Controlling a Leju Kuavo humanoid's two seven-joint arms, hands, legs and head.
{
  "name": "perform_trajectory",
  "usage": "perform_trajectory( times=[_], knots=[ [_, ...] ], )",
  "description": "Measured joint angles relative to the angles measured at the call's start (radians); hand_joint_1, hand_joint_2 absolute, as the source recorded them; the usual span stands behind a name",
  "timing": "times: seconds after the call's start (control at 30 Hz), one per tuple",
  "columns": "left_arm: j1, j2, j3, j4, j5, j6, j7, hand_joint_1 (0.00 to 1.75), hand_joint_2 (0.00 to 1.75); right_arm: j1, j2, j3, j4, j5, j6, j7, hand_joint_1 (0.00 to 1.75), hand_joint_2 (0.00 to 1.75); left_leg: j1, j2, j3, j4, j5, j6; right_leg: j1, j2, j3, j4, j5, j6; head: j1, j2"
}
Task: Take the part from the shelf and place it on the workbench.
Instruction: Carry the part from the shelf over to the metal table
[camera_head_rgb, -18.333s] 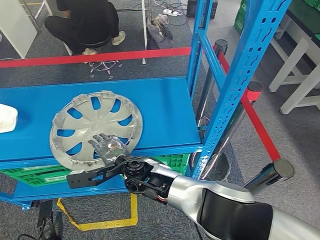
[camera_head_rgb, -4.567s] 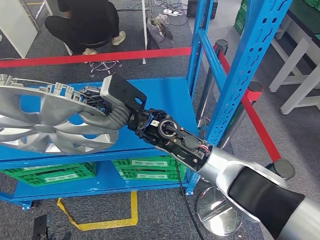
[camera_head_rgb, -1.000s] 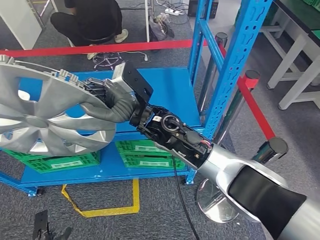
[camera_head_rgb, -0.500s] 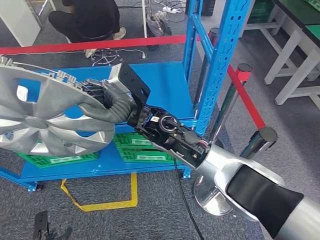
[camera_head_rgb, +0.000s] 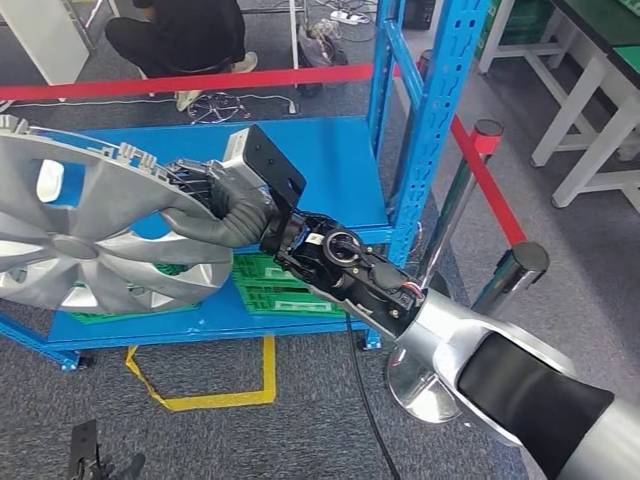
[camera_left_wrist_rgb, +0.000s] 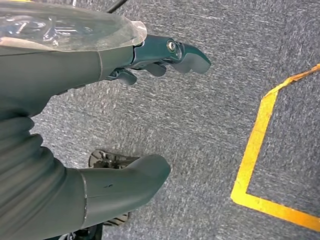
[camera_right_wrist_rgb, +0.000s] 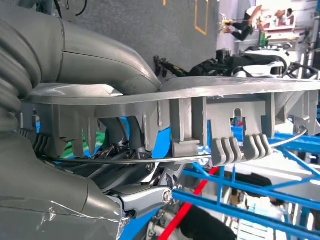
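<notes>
Left hand (camera_left_wrist_rgb: 113, 115) hangs over grey floor, fingers apart, holds nothing.

Big silver wheel cover (camera_head_rgb: 90, 235) up in air, off blue shelf (camera_head_rgb: 332, 190), out past shelf's front edge. Cover tilted, so probably easier to carry past posts.

Right hand (camera_head_rgb: 226, 205) grips cover's rim: thumb on one side, fingers curled on other, tight.

Blue shelf post (camera_head_rgb: 430, 120) near arm on right; needs care when turning. Red rope posts (camera_head_rgb: 521, 262) further right. White workbench legs (camera_head_rgb: 589, 110) at far right, well apart; grey floor between looks open.
</notes>
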Motion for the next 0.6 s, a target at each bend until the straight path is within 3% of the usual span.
perform_trajectory(
  times=[0.07,0.1,0.13,0.2,0.27,0.3,0.33,0.4,0.43,0.47,0.53,0.6],
  knots=[
    [0.002,0.000,0.000,0.000,0.002,0.001,-0.001,0.00,1.75,0.000,0.000,0.000,0.000,0.000,0.001,-0.001,1.75,1.75,0.002,0.000,-0.008,0.003,0.000,-0.012,-0.002,-0.001,-0.003,-0.005,0.012,-0.014,-0.003,0.000],
    [0.002,0.000,0.000,0.000,0.002,0.002,-0.001,0.00,1.75,-0.001,0.000,0.000,0.000,0.000,0.002,-0.002,1.75,1.75,0.004,0.000,-0.018,0.024,-0.018,-0.016,-0.004,-0.003,-0.006,-0.009,0.019,-0.023,-0.006,0.000],
    [0.002,0.001,0.000,0.000,0.002,0.002,-0.001,0.00,1.75,-0.001,0.001,0.000,0.000,-0.001,0.002,-0.003,1.75,1.75,0.005,0.000,-0.038,0.066,-0.049,-0.019,-0.006,-0.005,-0.011,-0.013,0.027,-0.030,-0.008,0.000],
    [0.003,0.002,0.000,0.000,0.003,0.002,-0.001,0.00,1.75,-0.002,0.002,0.001,0.001,-0.001,0.003,-0.005,1.75,1.75,0.006,0.000,-0.097,0.209,-0.129,-0.024,-0.003,-0.006,-0.028,-0.013,0.039,-0.038,-0.015,0.000],
    [0.006,0.002,0.000,0.000,0.004,0.002,-0.001,0.00,1.75,-0.001,0.003,0.002,0.001,-0.002,0.004,-0.006,1.75,1.75,0.006,0.000,-0.128,0.303,-0.164,-0.027,0.001,-0.007,-0.044,-0.011,0.050,-0.040,-0.017,0.000],
    [0.006,0.002,0.000,0.000,0.004,0.003,-0.001,0.00,1.75,-0.001,0.003,0.003,0.002,-0.002,0.006,-0.006,1.75,1.75,0.006,0.000,-0.114,0.290,-0.154,-0.026,0.003,-0.007,-0.051,-0.010,0.054,-0.040,-0.017,0.000],
    [0.007,0.002,0.000,0.000,0.004,0.003,-0.002,0.00,1.75,-0.001,0.003,0.003,0.002,-0.002,0.007,-0.006,1.75,1.75,0.005,0.000,-0.079,0.238,-0.131,-0.023,0.004,-0.006,-0.056,-0.009,0.058,-0.039,-0.017,0.000],
    [0.005,0.003,0.000,0.000,0.005,0.004,-0.003,0.00,1.75,-0.002,0.005,0.004,0.002,-0.002,0.009,-0.007,1.75,1.75,0.003,0.000,0.012,0.088,-0.083,-0.015,0.006,-0.006,-0.067,-0.004,0.065,-0.034,-0.017,0.000],
    [0.003,0.004,0.000,0.000,0.005,0.004,-0.003,0.00,1.75,-0.003,0.006,0.004,0.002,-0.002,0.009,-0.008,1.75,1.75,0.000,0.000,0.040,0.035,-0.070,-0.009,0.008,-0.006,-0.071,-0.002,0.068,-0.030,-0.016,0.000],
    [0.003,0.004,0.000,0.000,0.006,0.004,-0.004,0.00,1.75,-0.004,0.007,0.004,0.002,-0.002,0.009,-0.008,1.75,1.75,-0.003,0.000,0.054,0.007,-0.065,-0.003,0.010,-0.006,-0.075,-0.001,0.071,-0.025,-0.016,0.000],
    [0.004,0.004,0.000,0.000,0.007,0.005,-0.004,0.00,1.75,-0.005,0.008,0.004,0.002,-0.002,0.009,-0.009,1.75,1.75,-0.005,-0.001,0.051,-0.001,-0.058,0.009,0.011,-0.006,-0.080,-0.001,0.077,-0.015,-0.014,0.000],
    [0.005,0.003,0.000,0.000,0.007,0.005,-0.005,0.00,1.75,-0.006,0.008,0.004,0.002,-0.002,0.009,-0.009,1.75,1.75,-0.001,0.001,0.046,-0.006,-0.047,0.021,0.009,-0.005,-0.096,0.026,0.052,-0.005,-0.011,0.000]
  ],
)
